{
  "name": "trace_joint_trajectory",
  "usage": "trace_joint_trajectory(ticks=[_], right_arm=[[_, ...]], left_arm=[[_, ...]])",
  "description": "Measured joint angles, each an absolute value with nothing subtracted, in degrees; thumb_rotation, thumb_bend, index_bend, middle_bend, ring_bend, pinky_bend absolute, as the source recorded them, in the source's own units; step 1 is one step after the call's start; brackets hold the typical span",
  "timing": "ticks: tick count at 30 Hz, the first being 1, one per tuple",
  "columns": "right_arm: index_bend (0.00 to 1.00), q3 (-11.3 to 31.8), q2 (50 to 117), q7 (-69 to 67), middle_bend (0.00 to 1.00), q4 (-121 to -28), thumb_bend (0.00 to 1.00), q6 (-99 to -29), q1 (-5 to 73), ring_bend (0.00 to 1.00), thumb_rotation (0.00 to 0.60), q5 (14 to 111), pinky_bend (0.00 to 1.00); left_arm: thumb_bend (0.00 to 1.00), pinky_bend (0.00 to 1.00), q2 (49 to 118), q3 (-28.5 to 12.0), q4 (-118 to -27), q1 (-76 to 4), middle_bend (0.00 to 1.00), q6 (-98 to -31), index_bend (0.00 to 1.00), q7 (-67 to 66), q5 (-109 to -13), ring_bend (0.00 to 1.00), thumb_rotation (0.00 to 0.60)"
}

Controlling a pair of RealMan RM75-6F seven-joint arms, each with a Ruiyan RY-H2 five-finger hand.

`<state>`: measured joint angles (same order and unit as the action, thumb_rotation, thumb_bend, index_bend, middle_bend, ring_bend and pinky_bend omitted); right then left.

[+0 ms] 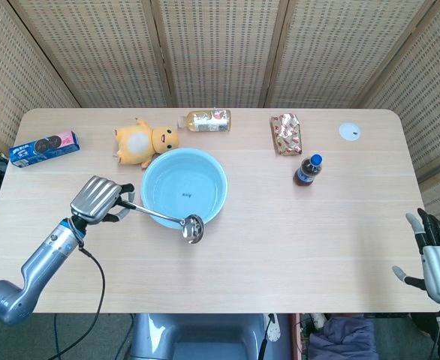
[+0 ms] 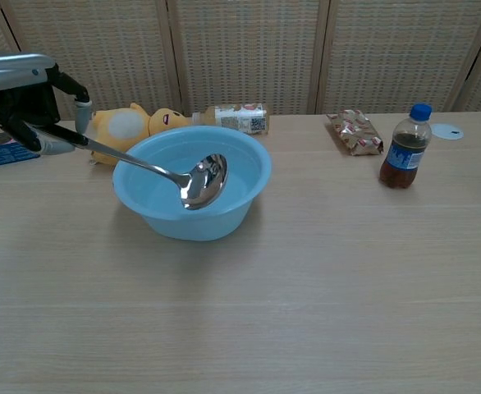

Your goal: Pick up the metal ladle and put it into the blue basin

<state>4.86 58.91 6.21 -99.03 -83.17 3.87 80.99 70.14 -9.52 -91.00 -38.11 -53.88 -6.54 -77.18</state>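
Observation:
My left hand [image 1: 97, 200] [image 2: 23, 97] grips the handle end of the metal ladle [image 1: 171, 220] [image 2: 183, 178], which hangs in the air. Its bowl [image 1: 193, 228] [image 2: 205, 180] sits level with the front rim of the blue basin [image 1: 175, 176] [image 2: 249, 164] in the chest view and just off the basin's near-right edge in the head view. The basin stands left of the table's centre with nothing inside it. My right hand [image 1: 436, 252] stays off the table's right edge, fingers spread and holding nothing.
Behind the basin lie a yellow plush toy [image 1: 143, 139], a small bottle on its side [image 1: 206, 120] and a snack packet [image 1: 287, 133]. A cola bottle [image 1: 307, 169] stands to the right, a white lid [image 1: 349, 132] at the far right, a biscuit box [image 1: 44, 148] at the far left.

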Motion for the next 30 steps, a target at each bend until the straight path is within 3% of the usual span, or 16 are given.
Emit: trace_joint_trajectory(ticks=[6, 13, 19, 30], right_arm=[[0.0, 5.4, 59.1, 5.9, 0.0, -98.5, 0.0, -82.6, 4.3, 0.0, 0.6, 80.1, 0.0], [0.0, 6.2, 59.4, 5.4, 0.0, -97.4, 0.0, -82.1, 4.6, 0.0, 0.6, 78.4, 0.0], [0.0, 6.5, 59.6, 5.6, 0.0, -96.7, 0.0, -81.5, 5.0, 0.0, 0.6, 77.5, 0.0], [0.0, 6.9, 59.9, 5.8, 0.0, -95.9, 0.0, -80.2, 5.4, 0.0, 0.6, 75.8, 0.0]], left_arm=[[0.71, 1.0, 69.3, -13.0, -90.6, -42.3, 1.0, -48.5, 0.83, -6.7, -69.8, 1.0, 0.6], [0.71, 1.0, 71.2, -14.9, -83.6, -48.4, 1.0, -43.2, 0.83, -12.6, -60.6, 1.0, 0.6], [0.71, 1.0, 75.7, -14.8, -74.6, -54.5, 1.0, -38.7, 0.83, -18.5, -51.9, 1.0, 0.6], [0.71, 1.0, 84.9, -12.2, -62.6, -62.4, 1.0, -35.3, 0.83, -26.1, -45.4, 1.0, 0.6]])
